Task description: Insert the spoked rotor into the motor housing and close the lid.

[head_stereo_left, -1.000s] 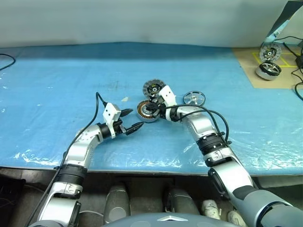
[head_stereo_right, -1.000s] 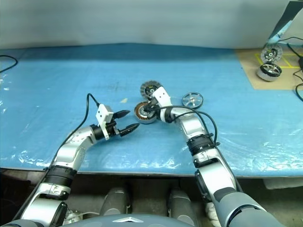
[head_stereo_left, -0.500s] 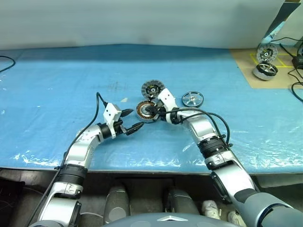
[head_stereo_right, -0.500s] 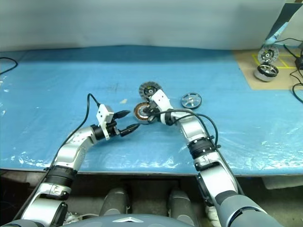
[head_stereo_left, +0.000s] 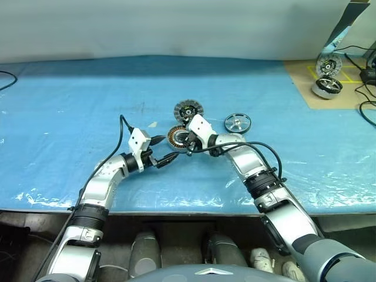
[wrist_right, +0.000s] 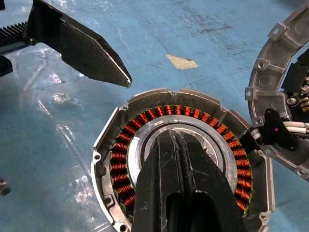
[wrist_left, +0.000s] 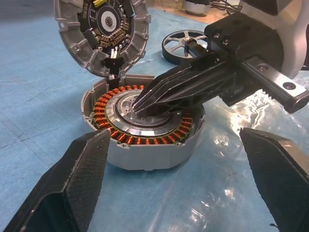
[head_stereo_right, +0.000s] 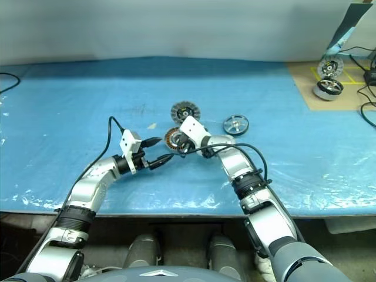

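Two closed fingers of right gripper [wrist_left: 140, 105] pressing into silver centre of motor housing [head_stereo_left: 178, 137]; left gripper [head_stereo_left: 166, 149] hanging spread wide at its eight o'clock. Spoked rotor [head_stereo_left: 237, 123] lying flat at housing's two o'clock, lid [head_stereo_left: 188, 110] propped at twelve. Likely handling as thin, stiff, slick metal, so taking rotor by rim.

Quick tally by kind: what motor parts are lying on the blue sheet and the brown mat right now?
Housing with copper windings: 1
Lid, ribbed grey disc: 1
Spoked rotor: 1
Ribbed disc on the brown mat: 1
Shiny silver wheel on the brown mat: 1
Total: 5
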